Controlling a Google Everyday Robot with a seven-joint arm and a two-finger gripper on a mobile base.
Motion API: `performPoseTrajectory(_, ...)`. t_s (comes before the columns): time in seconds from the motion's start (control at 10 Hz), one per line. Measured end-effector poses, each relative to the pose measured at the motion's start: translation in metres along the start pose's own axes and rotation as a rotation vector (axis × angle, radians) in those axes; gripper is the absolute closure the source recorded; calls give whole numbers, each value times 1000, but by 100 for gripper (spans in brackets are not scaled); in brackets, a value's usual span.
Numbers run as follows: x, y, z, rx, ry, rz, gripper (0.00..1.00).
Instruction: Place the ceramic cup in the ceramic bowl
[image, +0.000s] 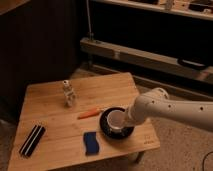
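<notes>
The white ceramic cup (116, 122) sits inside the black ceramic bowl (107, 131) near the front right of the wooden table (50, 107). My gripper (128, 118) is at the end of the white arm that reaches in from the right. It is right against the cup's right side, over the bowl. The arm hides the bowl's right rim.
A small white figurine-like bottle (69, 93) stands at the table's back left. An orange carrot (90, 113) lies just left of the bowl. A blue sponge (91, 142) lies at the front edge. A black striped object (32, 140) lies front left. Shelving stands behind.
</notes>
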Motion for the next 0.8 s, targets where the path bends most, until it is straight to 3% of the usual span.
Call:
performPoseTrajectory(0.2,-4,2,4,9,3,2,100)
performPoseTrajectory(0.6,0,-19,7,48,20,41,100)
performPoseTrajectory(0.8,1,-29,7,46,16,70,91)
